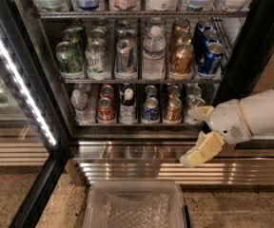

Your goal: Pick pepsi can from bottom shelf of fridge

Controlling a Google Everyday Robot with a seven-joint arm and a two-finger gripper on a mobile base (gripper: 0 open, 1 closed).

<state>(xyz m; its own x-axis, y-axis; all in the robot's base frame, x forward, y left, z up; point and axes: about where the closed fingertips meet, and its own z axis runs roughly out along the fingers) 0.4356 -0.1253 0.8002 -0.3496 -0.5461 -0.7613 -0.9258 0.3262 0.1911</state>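
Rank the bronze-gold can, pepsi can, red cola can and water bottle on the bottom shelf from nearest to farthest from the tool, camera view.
The tool hangs open off the bottom shelf's right end.
1. bronze-gold can, right of centre.
2. pepsi can, centre.
3. red cola can, left.
4. water bottle, far left.
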